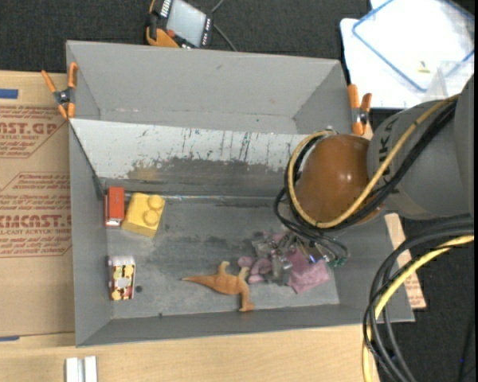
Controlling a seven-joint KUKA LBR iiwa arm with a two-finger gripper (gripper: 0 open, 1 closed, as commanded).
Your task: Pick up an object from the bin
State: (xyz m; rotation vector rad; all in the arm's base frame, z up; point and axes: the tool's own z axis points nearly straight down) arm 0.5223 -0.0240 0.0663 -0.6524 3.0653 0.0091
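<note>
My gripper (281,259) is low in the bin's right front part, under the arm's brown dome. It sits over a cluster of small purple pieces (255,266). A pink-purple block (310,276) lies just to its right, touching or nearly touching it. An orange toy dinosaur (224,282) lies on the floor just left of the purple pieces, its tail pointing left. Whether anything is gripped is hidden by the gripper's body.
A yellow studded brick (143,213) and a small red block (114,206) lie by the left wall at the back. A small clear box with red and yellow contents (121,278) lies front left. The arm and its cables cover the right wall.
</note>
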